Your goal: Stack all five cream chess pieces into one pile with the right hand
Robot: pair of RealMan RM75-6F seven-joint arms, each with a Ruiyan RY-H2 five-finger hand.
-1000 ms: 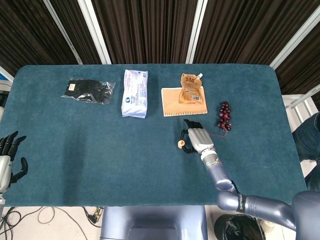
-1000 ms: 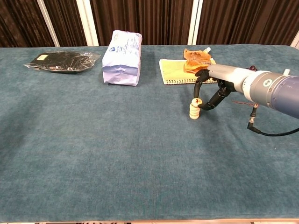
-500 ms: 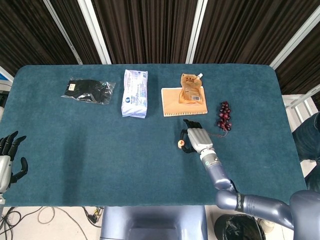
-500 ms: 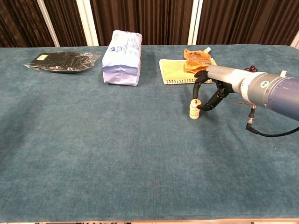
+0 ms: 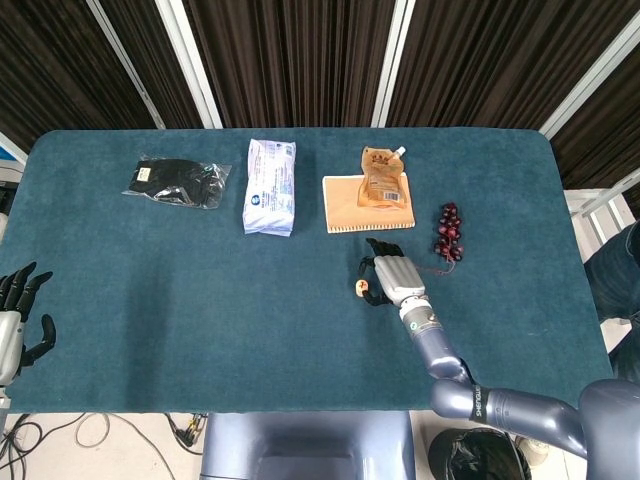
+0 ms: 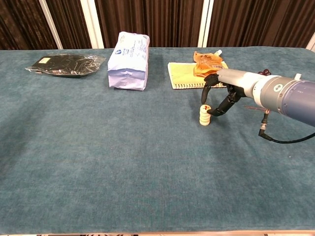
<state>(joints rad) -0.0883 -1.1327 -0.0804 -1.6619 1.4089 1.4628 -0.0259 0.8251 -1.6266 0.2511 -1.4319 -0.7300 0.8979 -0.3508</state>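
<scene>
A short pile of cream chess pieces [image 6: 204,116] stands on the blue table [image 6: 123,162] right of centre; in the head view the pile [image 5: 362,288] shows from above as one disc with a red mark. My right hand [image 6: 224,96] [image 5: 395,278] reaches over it from the right, one finger hanging over the top piece and the thumb against its right side, not gripping it. No other loose cream piece is visible. My left hand [image 5: 15,310] hangs at the table's near left edge, fingers spread, holding nothing.
Behind the pile lie a yellow notebook [image 6: 186,74] with an orange pouch [image 6: 209,63] on it. Dark grapes [image 5: 448,231] sit right of the hand. A white-blue packet [image 6: 129,60] and a black packet [image 6: 64,64] lie at the back left.
The top piece has sunk slightly onto the pile and the right hand has shifted a little with it. The left hand has not moved.
</scene>
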